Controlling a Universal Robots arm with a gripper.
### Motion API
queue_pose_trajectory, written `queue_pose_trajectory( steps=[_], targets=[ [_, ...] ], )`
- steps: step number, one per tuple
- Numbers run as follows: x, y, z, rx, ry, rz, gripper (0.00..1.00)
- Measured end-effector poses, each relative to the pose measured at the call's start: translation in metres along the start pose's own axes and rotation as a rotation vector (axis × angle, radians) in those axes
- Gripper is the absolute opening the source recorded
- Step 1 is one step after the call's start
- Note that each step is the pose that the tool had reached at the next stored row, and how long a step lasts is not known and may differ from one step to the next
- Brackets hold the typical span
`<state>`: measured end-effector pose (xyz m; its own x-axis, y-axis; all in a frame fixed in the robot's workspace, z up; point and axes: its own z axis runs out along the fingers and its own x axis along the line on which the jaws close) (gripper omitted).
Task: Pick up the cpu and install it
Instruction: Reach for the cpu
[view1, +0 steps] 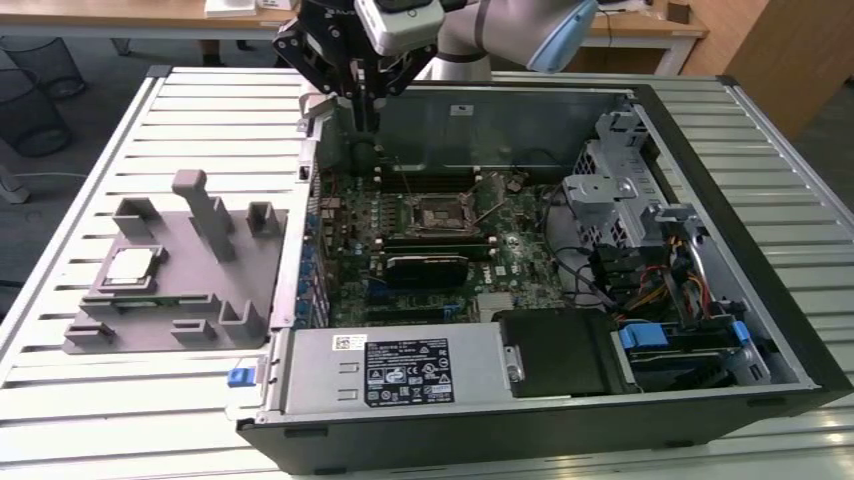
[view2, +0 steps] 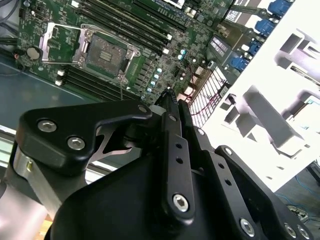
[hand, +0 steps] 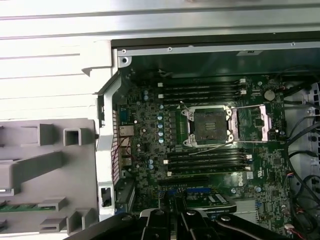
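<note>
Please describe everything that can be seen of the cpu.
The cpu is a small, flat square chip with a silvery-white, metal-looking top and a thin darker rim. It lies flat in a seat of the grey fixture, to the exterior view's left of the open computer case. Only the fixture touches it.

We see open computer case (view1: 541, 120) on slatted desk (view1: 200, 110), green motherboard (view1: 527, 265) inside, silver power supply (view1: 387, 368) beside it; grey fixture (view1: 200, 285) just beside case, exterior view's left.
</note>
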<state>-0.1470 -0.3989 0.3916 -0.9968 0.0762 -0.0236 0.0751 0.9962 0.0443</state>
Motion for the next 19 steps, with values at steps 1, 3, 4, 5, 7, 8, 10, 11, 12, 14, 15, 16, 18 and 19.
queue_pose_trajectory(
  steps=[1, 3, 4, 5, 7, 8, 10, 11, 12, 14, 15, 16, 18, 19],
  targets=[
    [0.0005, 0.0, 0.0, 0.0, 0.0001, 0.0, 0.18],
    [0.0016, -0.0001, 0.0001, 0.0, 0.0002, 0.0, 0.18],
    [0.0021, -0.0001, 0.0002, 0.0, 0.0002, 0.0, 0.18],
    [0.0026, -0.0002, 0.0002, 0.0, 0.0003, 0.0, 0.18],
    [0.0035, -0.0003, 0.0003, 0.0, 0.0004, 0.0, 0.18],
    [0.004, -0.0003, 0.0003, 0.0, 0.0004, 0.0, 0.18],
    [0.0051, -0.0004, 0.0005, 0.0, 0.0005, 0.0, 0.18],
    [0.0056, -0.0004, 0.0005, 0.0, 0.0006, 0.0, 0.18],
    [0.0061, -0.0005, 0.0006, 0.0, 0.0007, 0.0, 0.18],
    [0.0072, -0.0006, 0.0007, 0.0, 0.0008, 0.0, 0.18],
    [0.0077, -0.0006, 0.0007, 0.0, 0.0008, 0.0, 0.18],
    [0.0083, -0.0007, 0.0008, 0.0001, 0.0009, 0.0, 0.18],
    [0.0093, -0.0007, 0.0009, 0.0001, 0.001, 0.0, 0.18],
    [0.0098, -0.0008, 0.0009, 0.0001, 0.0011, 0.0, 0.18]
  ],
)
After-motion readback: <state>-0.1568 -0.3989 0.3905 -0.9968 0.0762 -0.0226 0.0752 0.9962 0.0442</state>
